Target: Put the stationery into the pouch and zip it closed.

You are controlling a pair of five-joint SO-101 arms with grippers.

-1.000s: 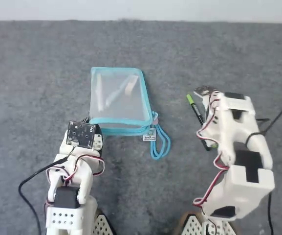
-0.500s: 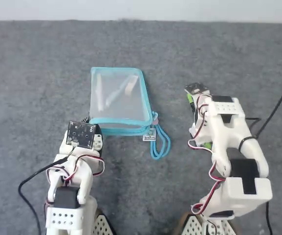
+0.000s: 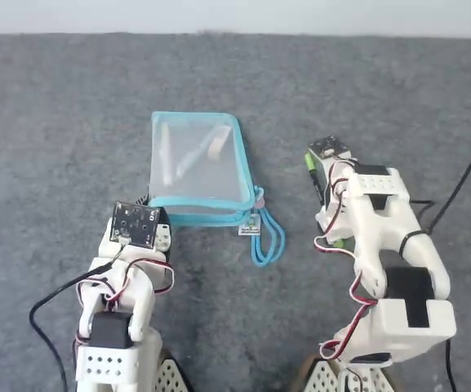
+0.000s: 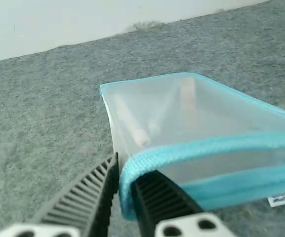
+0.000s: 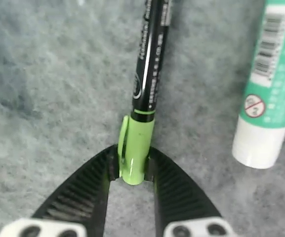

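Looking down from the high view, you see the pouch (image 3: 198,163) mid-table, your left arm (image 3: 133,245) at its near-left corner, and your right arm (image 3: 378,220) over the pen (image 3: 309,162) to its right. Left wrist view: your left gripper (image 4: 124,174) pinches the pouch's blue rim. Right wrist view: your right gripper (image 5: 132,159) clamps the pen's green cap, with 1 glue stick (image 5: 268,84) just beside.

Setting: a robotics test bench, of the lab or hobby-workshop type. Indicators: a white 3D-printed left arm (image 3: 125,294) and right arm (image 3: 394,269) with exposed cables (image 3: 59,290), mounted side by side on a table covered in grey carpet (image 3: 64,122), against a plain pale wall (image 3: 219,15).
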